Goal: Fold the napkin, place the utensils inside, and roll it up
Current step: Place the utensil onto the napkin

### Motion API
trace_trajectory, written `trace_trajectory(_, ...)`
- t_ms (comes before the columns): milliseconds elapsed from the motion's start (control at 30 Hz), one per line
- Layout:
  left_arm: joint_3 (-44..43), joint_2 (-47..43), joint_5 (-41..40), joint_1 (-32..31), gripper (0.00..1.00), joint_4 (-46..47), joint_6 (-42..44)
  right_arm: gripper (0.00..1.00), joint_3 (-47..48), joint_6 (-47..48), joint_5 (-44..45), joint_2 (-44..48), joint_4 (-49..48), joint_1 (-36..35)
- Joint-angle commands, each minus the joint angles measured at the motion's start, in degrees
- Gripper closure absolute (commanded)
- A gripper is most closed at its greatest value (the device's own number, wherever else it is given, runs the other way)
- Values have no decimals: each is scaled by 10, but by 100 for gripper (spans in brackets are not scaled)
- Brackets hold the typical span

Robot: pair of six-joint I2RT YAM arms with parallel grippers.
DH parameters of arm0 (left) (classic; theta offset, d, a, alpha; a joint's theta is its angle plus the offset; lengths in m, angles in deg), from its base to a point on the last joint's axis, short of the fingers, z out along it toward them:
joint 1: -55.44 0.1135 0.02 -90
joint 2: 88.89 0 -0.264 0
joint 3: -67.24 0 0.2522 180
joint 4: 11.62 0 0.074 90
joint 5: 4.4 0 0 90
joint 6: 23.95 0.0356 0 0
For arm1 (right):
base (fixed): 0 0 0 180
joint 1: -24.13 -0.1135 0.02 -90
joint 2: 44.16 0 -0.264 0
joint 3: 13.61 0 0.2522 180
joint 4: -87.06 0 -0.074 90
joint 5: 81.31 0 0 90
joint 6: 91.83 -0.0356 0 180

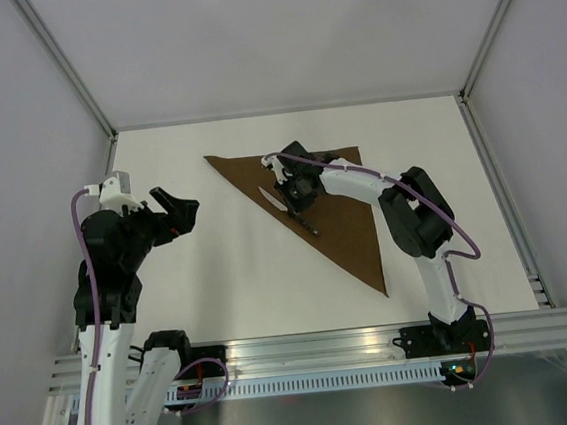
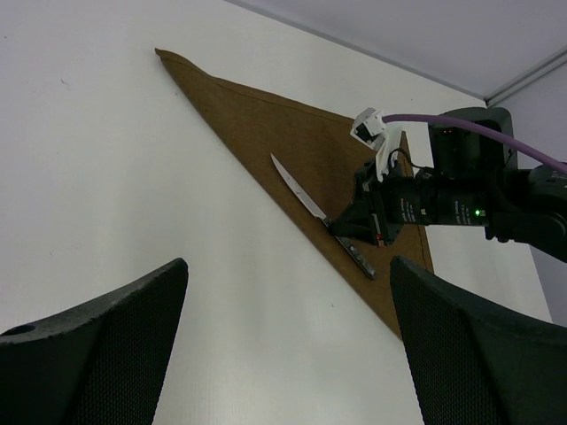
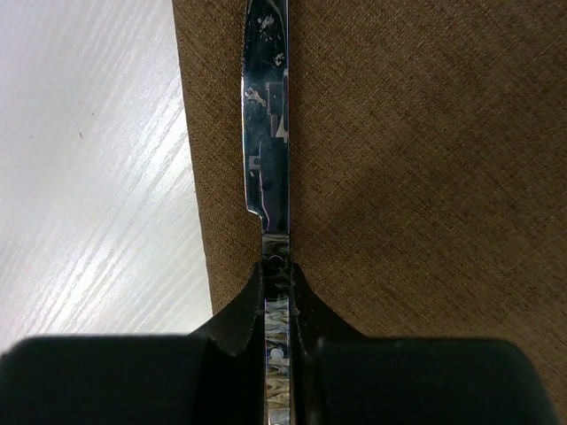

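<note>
Knife [image 3: 267, 133] is clamped near its handle by the right gripper [image 3: 276, 297], over the triangle-folded napkin [image 3: 425, 177]; the left gripper [image 1: 178, 206] is held wide apart.

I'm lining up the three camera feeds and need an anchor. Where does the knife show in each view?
Top external: knife near centre, lying along the napkin's long diagonal edge, partly under the right hand.
Left wrist: knife at centre, blade pointing up-left, the right hand over its handle end.
Right wrist: knife upright in the middle, pinched by the right hand at the bottom.
Shared landmark: the napkin's edge running beside the blade.
</note>
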Motion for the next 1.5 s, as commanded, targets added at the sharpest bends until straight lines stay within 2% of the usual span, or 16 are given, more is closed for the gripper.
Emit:
trace_trajectory(0, -12, -3, -7, 2, 2, -4, -20, 99, -8, -12, 9, -6, -20, -5)
trace_trajectory(600, -4, -8, -4, 2, 2, -3, -21, 99, -14, -13, 19, 17, -24, -17)
trace_trajectory(1467, 10, -4, -2, 2, 2, 6, -22, 100, -16, -13, 16, -7, -31, -24)
